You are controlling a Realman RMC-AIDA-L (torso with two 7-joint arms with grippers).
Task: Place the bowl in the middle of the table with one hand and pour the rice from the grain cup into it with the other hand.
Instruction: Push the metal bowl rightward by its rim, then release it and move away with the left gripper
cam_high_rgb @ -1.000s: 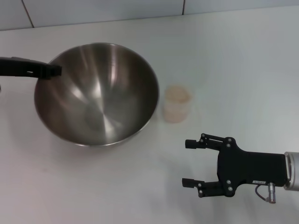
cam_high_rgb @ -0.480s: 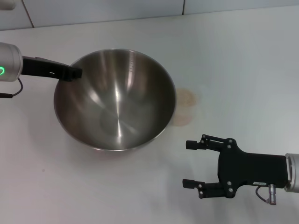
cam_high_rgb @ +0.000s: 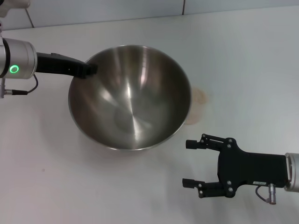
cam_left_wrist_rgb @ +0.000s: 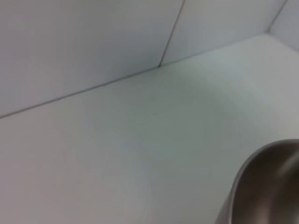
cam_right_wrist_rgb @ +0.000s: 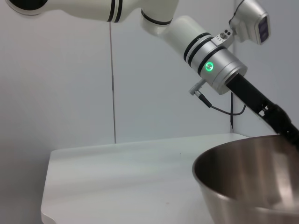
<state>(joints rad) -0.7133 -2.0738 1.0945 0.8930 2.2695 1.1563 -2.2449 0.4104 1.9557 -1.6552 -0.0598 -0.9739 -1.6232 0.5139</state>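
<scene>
Head view: looks forward and steeply down on the plain white smooth tabletop, taking in both arms. Left wrist view: close and low, facing across the tabletop toward a grey panelled wall. Right wrist view: low, near table level, facing sideways at the wall. All three share the large round stainless-steel mixing bowl.

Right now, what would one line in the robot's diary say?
left gripper: grips bowl rim | grain cup: mostly hidden behind bowl | right gripper: open, waiting near table front
</scene>
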